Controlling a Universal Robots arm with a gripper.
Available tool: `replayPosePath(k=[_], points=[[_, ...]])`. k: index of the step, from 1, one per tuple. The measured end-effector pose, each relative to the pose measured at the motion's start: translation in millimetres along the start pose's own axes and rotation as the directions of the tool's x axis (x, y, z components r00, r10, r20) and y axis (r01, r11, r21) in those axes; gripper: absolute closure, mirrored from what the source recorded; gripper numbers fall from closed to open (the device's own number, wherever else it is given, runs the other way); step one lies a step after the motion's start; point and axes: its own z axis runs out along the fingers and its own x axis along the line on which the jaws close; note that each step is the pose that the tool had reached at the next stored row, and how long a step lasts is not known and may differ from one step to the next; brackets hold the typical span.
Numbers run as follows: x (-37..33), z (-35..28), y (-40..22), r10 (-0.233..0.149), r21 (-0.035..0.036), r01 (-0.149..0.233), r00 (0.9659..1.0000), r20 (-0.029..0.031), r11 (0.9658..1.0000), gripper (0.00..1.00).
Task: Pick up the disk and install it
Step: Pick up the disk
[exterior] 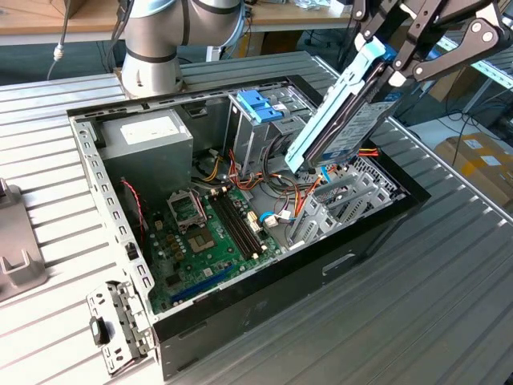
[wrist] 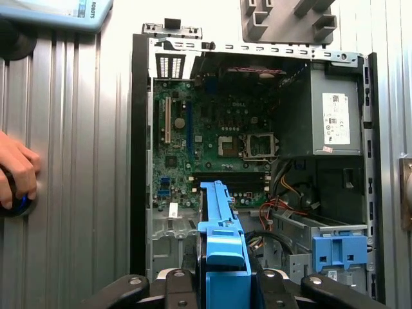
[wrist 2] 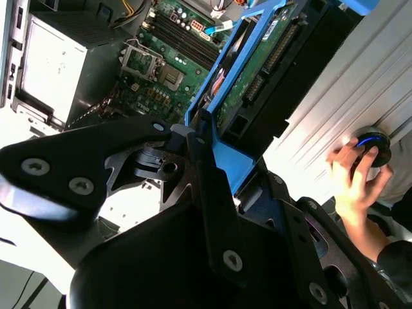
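Clenching the flat blue-framed disk (exterior: 343, 112), the black claw (exterior: 386, 58) holds it tilted above the case (exterior: 264, 298).

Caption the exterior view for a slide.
Black pincer holds the thin dark disk in its light blue plastic carrier, tilted, above the open black metal computer case.

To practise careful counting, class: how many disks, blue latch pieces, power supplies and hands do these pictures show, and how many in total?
disk: 1
blue latch piece: 1
power supply: 1
hand: 1
Total: 4
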Motion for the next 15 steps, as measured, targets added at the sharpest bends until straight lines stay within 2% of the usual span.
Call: replayPosePath(k=[15], points=[[14.7, -0.5, -4.8, 0.0, 0.0, 0.0, 1.0, 0.0, 1.0, 0.63]])
